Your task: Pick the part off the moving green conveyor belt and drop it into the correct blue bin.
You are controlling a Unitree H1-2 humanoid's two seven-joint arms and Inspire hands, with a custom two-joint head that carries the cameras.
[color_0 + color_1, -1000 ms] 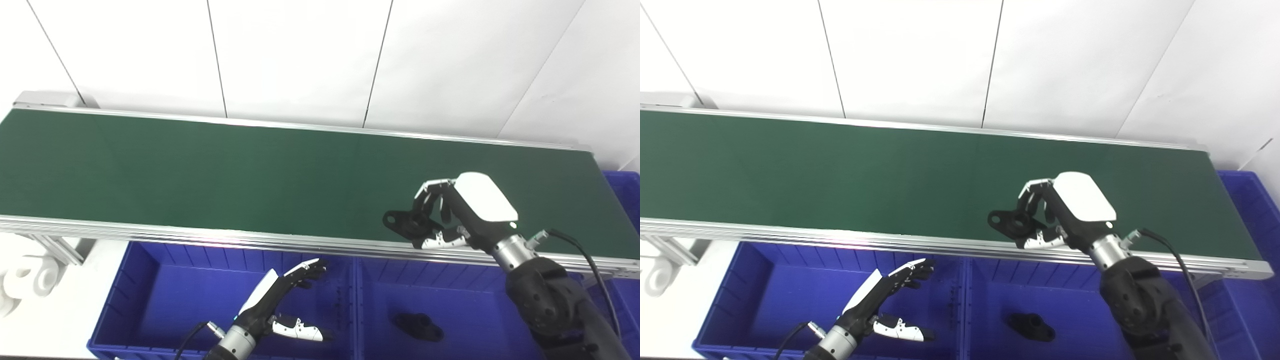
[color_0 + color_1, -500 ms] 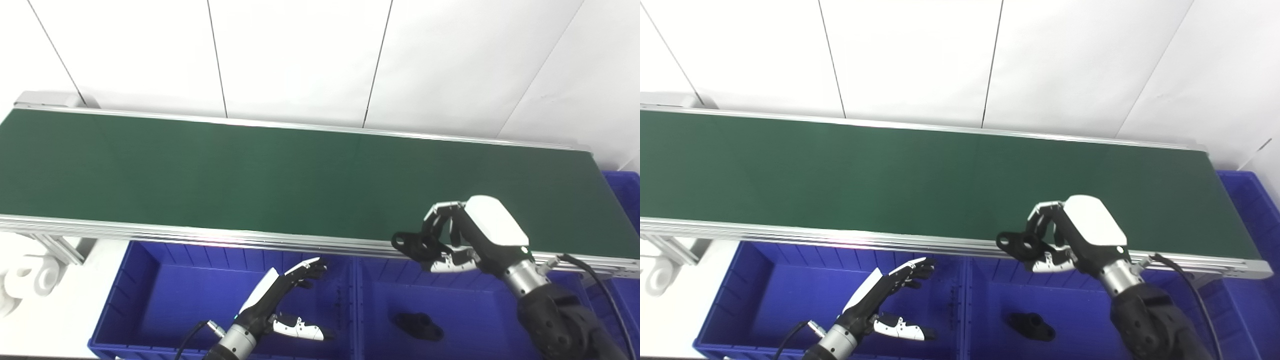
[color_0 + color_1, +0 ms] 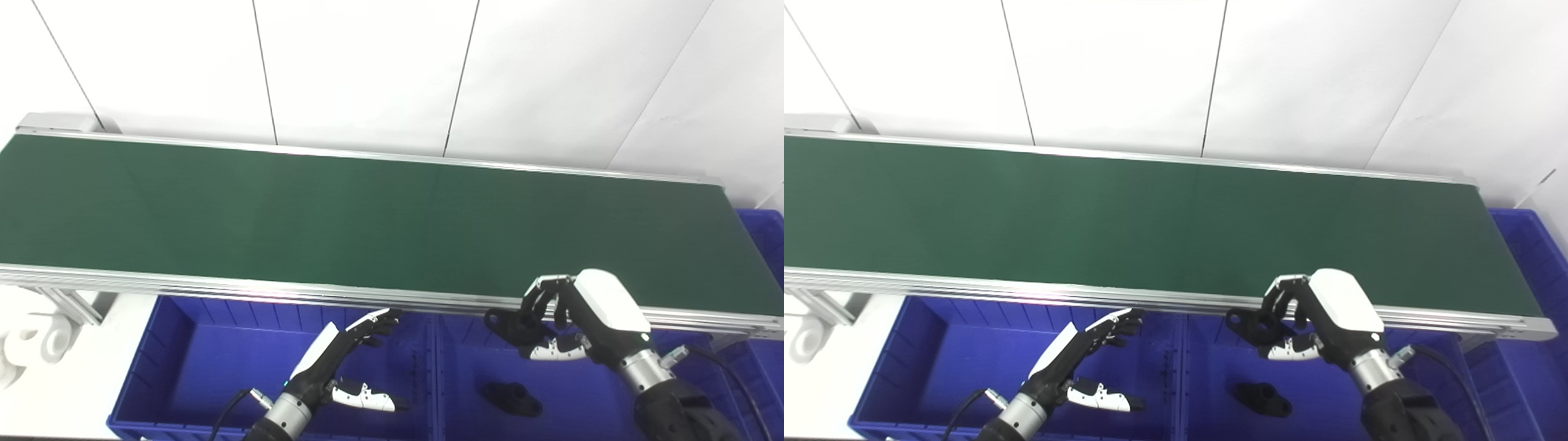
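Observation:
My right hand [image 3: 576,318] is shut on a black part [image 3: 509,323] with round holes and holds it in the air over the right blue bin [image 3: 588,398], just in front of the conveyor's near rail. Another black part [image 3: 509,398] lies on that bin's floor below. The green conveyor belt [image 3: 306,214] carries nothing in view. My left hand [image 3: 334,367] is open and empty, fingers spread, over the left blue bin [image 3: 202,361].
An aluminium rail [image 3: 245,288] runs along the belt's near edge above the bins. A third blue bin [image 3: 762,239] stands at the belt's right end. A white object [image 3: 27,343] lies on the floor at the far left.
My right hand has carried the black part off the belt, toward me and down, past the near rail to above the right bin. My left hand has barely moved.

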